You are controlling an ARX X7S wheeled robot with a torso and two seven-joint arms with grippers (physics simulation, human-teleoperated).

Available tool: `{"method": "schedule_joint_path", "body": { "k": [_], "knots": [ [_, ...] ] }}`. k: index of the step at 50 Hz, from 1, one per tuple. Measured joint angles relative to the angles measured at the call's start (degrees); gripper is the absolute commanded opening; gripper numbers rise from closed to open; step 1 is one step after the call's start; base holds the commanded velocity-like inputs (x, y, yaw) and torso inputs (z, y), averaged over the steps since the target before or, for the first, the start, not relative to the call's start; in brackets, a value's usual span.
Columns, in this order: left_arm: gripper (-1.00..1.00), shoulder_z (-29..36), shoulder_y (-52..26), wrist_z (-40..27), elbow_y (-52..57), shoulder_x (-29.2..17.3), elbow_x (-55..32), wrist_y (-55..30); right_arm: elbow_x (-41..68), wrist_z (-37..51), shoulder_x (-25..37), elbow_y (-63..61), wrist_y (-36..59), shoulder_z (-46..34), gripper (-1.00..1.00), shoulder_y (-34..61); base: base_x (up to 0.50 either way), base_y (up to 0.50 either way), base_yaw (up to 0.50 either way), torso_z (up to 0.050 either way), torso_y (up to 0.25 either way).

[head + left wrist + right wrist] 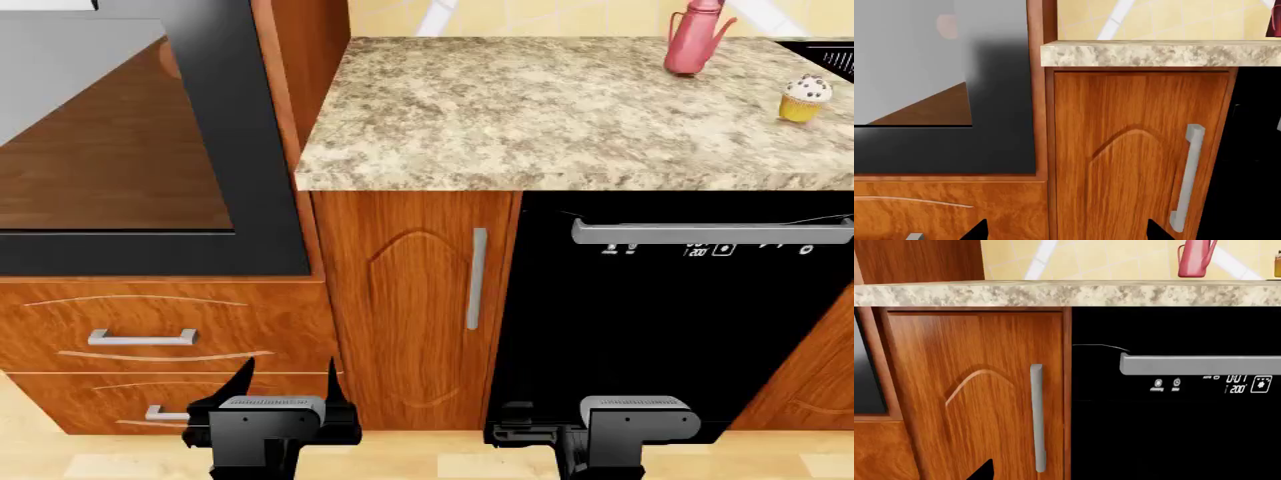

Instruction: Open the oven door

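Observation:
The oven door (274, 150) fills the upper left of the head view: a wide matte black frame around a glossy glass window, standing closed and flush in the wooden column. The end of its handle just shows at the top left edge of the head view. The left wrist view shows the door's lower right corner (1004, 125), and a dark sliver of it (864, 370) edges the right wrist view. My left gripper (287, 385) (1067, 232) hangs low in front of the drawers below the oven, open and holding nothing. My right gripper (534, 428) (1067, 472) sits low before the dishwasher, open and empty. One of its fingertips is lost against the black.
Two wooden drawers (160, 330) with grey handles lie under the oven. An orange-brown cabinet door (414, 300) with a vertical handle stands beside them, then a black dishwasher (667, 320). A granite counter (561, 110) carries a pink pitcher (694, 40) and a cupcake (805, 98).

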Motion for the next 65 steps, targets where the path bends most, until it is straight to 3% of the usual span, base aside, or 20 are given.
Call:
{"method": "schedule_joint_path", "body": {
  "k": [16, 65],
  "knots": [
    [1.00, 2.13, 0.34, -1.24, 1.08, -1.87, -3.17, -0.53, 0.93, 2.56, 1.89, 0.02, -0.57, -2.55, 1.00, -0.07, 0.00, 0.00, 0.02, 0.000, 0.000],
    [1.00, 7.00, 0.53, -5.31, 1.73, -5.89, -7.17, 0.18, 2.97, 7.71, 5.92, 0.38, -1.96, -7.86, 1.00, 0.14, 0.02, 0.01, 0.48, 0.000, 0.000]
  ]
}}
